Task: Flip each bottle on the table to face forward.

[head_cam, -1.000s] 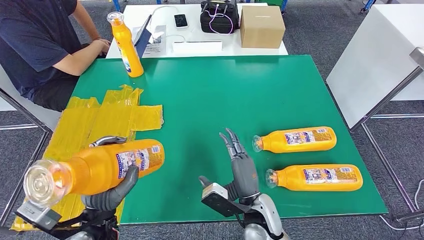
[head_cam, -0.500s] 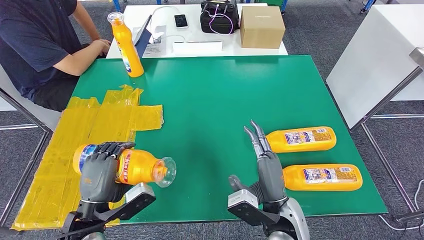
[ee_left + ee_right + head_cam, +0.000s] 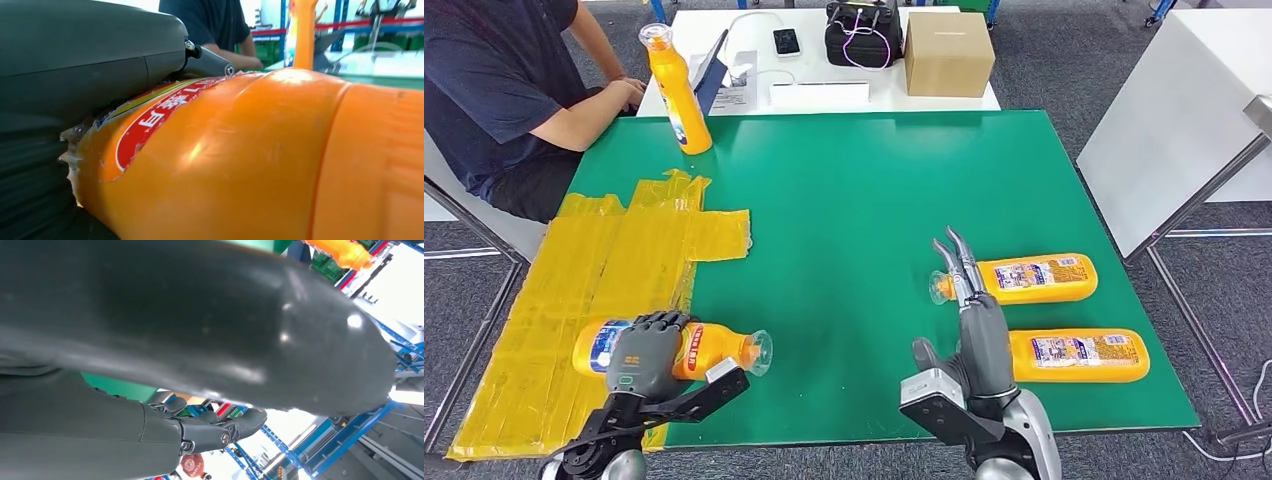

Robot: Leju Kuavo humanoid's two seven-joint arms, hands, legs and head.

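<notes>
Since half a second ago our left hand has lowered its bottle to the near left of the green table, where it now lies on its side at the edge of the yellow tape patch, capped end pointing toward the table's middle. Our fingers wrap over the top of its body, and the left wrist view shows the red label pressed close under the hand. Meanwhile our right hand has slid further right; it holds nothing, fingers straight and apart, tips well above the table, in the head view seen over the neck of the farther lying bottle. The nearer lying bottle sits lower than that hand, its neck hidden behind it. Both lie on their sides near the right edge, white labels up. A fourth bottle stands upright at the far left corner, near a seated person.
</notes>
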